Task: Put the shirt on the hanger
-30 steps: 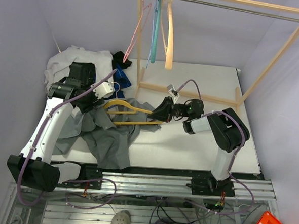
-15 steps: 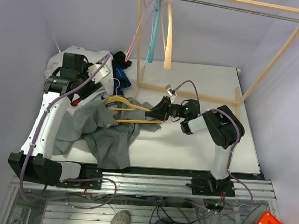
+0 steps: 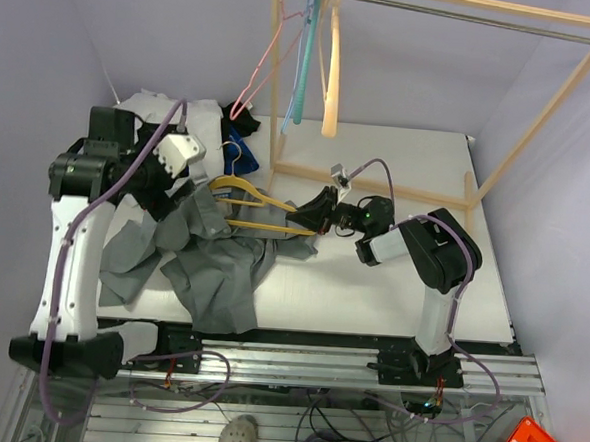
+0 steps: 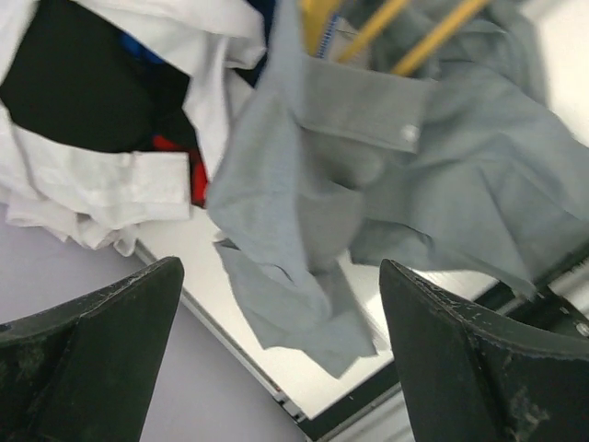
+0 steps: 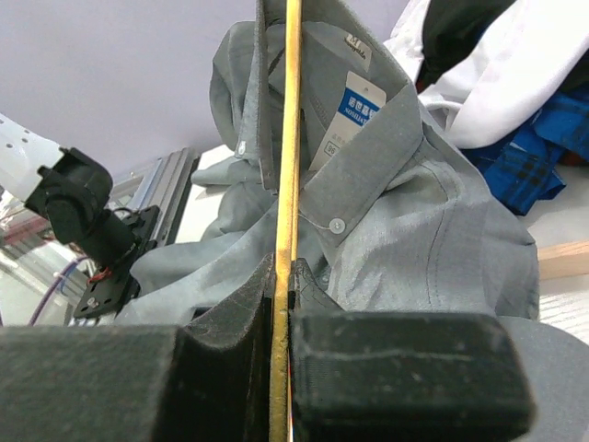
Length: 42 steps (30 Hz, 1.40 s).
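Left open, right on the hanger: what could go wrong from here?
With the left gripper open, only the right gripper pinching the hanger steadies things; lifting could slide the shirt off. Shirt fabric hangs over the table near edge and may drag. A regrasp might catch the white garment.

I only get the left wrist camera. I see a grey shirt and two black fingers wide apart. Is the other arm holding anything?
Observer: Yes. The right gripper is shut on the yellow hanger, pinching its thin bar.
Operator: Is the shirt on it yet?
Observer: Only started, I think. In the right wrist view the bar runs into the open collar of the grey shirt, beside a blue tag.
Operator: What's behind the table?
Observer: A wooden rack with a cream hanger and a teal hanger hanging from it.
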Each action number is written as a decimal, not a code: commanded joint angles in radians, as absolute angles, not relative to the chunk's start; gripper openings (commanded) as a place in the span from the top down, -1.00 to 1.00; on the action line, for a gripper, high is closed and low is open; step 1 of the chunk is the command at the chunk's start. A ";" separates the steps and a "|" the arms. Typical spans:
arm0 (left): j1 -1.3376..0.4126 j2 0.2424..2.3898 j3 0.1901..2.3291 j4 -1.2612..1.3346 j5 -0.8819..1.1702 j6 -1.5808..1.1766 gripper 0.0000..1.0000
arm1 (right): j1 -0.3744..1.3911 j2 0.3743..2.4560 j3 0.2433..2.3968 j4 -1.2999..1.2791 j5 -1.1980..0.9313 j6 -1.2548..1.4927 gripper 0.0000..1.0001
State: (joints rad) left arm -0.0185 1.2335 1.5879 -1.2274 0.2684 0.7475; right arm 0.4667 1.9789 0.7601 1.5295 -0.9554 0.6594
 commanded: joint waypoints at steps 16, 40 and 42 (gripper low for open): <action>-0.015 1.050 1.197 -0.955 0.006 0.643 -0.92 | 0.462 1.956 0.777 1.710 -0.951 0.647 1.00; -0.015 1.155 1.068 -0.738 -0.060 0.656 0.86 | 0.460 1.975 0.792 1.808 -1.081 0.727 1.00; -0.002 1.163 1.077 -0.708 -0.077 0.678 0.86 | 0.460 1.979 0.798 1.819 -1.115 0.741 1.00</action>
State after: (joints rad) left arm -0.0185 1.1542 1.0683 -0.8085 -0.0650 0.6479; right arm 0.4641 1.9789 0.7723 1.5295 -1.0374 0.7116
